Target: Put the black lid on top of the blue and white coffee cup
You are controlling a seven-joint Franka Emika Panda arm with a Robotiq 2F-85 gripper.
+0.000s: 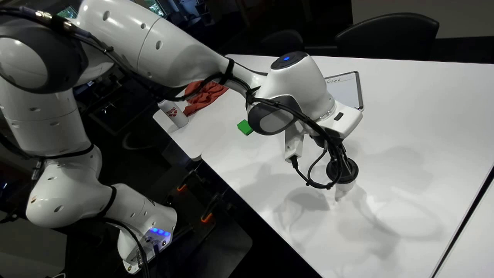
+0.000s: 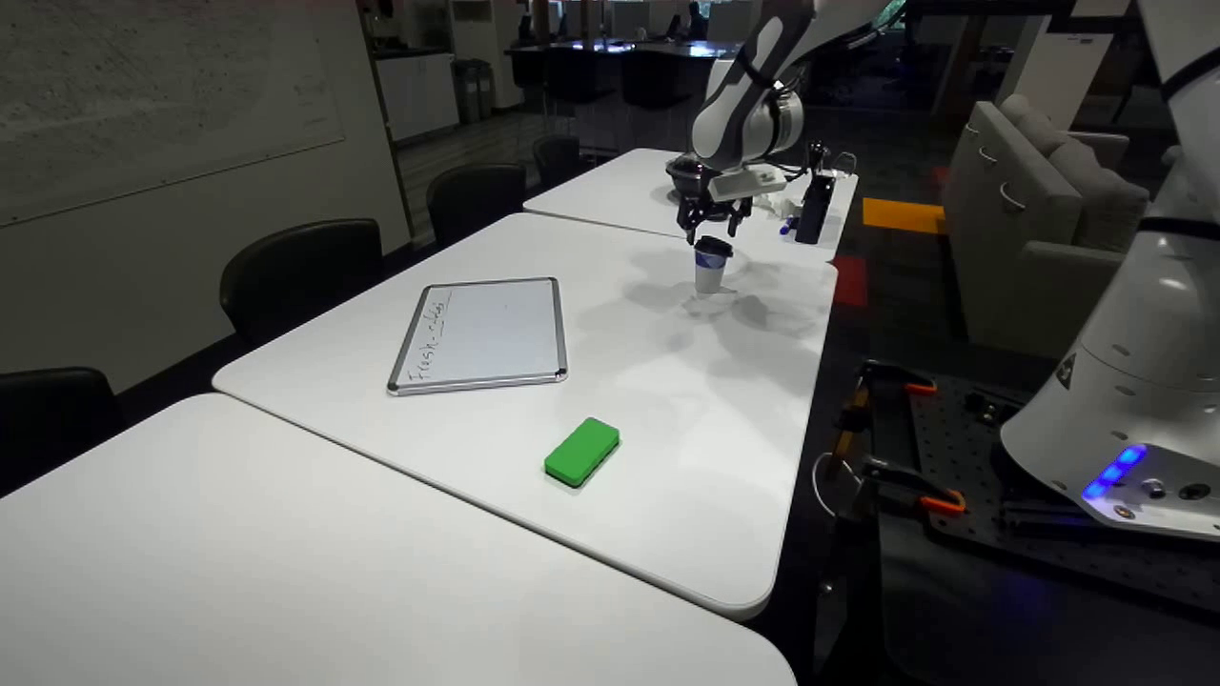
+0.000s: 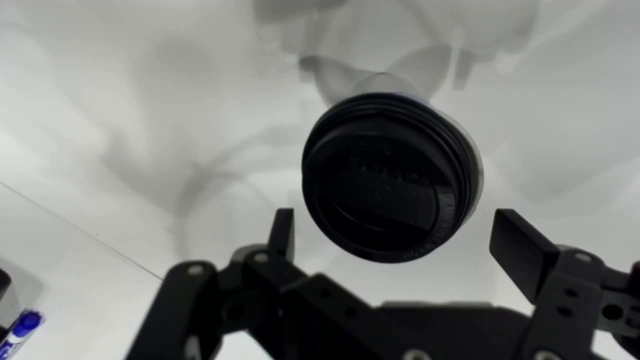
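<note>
The black lid (image 2: 713, 247) lies on top of the blue and white coffee cup (image 2: 708, 274), which stands upright on the white table. In the wrist view the lid (image 3: 380, 185) looks slightly off centre, with a pale strip of the cup's rim (image 3: 477, 170) showing at its right. I cannot tell whether it is fully seated. In an exterior view the lid (image 1: 342, 172) and the cup's lower part (image 1: 343, 190) show beneath the arm. My gripper (image 2: 713, 231) is open and empty just above the lid. In the wrist view its fingers (image 3: 397, 235) are apart on both sides, not touching it.
A green block (image 2: 582, 452) and a framed whiteboard (image 2: 481, 333) lie on the table. A dark bowl (image 2: 688, 176), a black upright object (image 2: 814, 208) and a blue marker (image 3: 22, 327) are near the cup's far side. A white bottle (image 1: 174, 114) and red cloth (image 1: 204, 96) are by the edge.
</note>
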